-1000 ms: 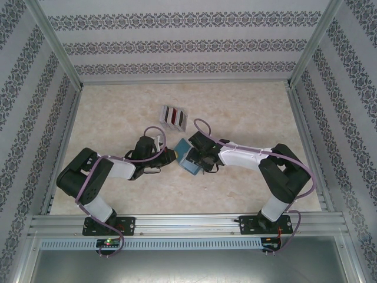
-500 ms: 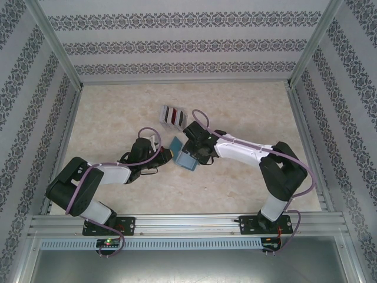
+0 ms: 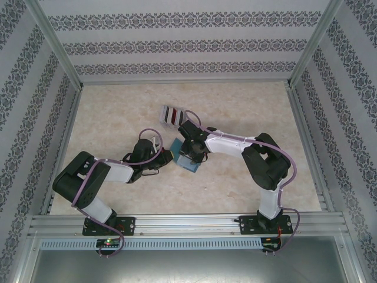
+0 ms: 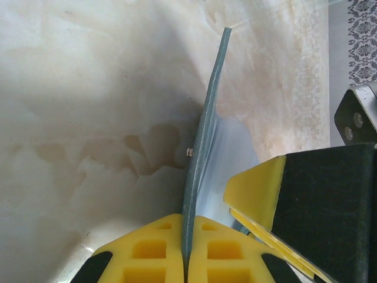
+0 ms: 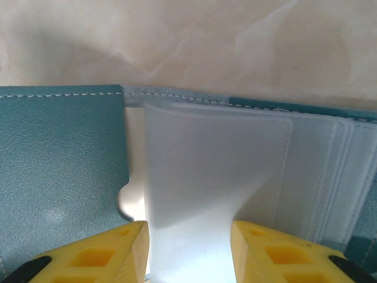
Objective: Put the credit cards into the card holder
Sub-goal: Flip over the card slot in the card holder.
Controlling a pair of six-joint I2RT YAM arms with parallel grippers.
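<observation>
Left gripper (image 4: 185, 247) is pressed tight on one cover of the card holder (image 4: 203, 147), standing that flap on edge over the table (image 3: 247, 106). The holder lies open mid-table between the two arms. Right gripper (image 5: 188, 253) is down over the holder's inside, its fingers (image 5: 94, 253) spread either side of a clear plastic sleeve (image 5: 218, 165). I can't tell whether they actually bear on the sleeve. I read this as the opening step, getting a pocket ready. The credit cards (image 3: 171, 114) stand in the ridged rack (image 3: 181, 121) just beyond the holder, none of them picked yet. Next I'd want the left hold kept firm while the right goes to the rack and pinches one thin card by its edges.
</observation>
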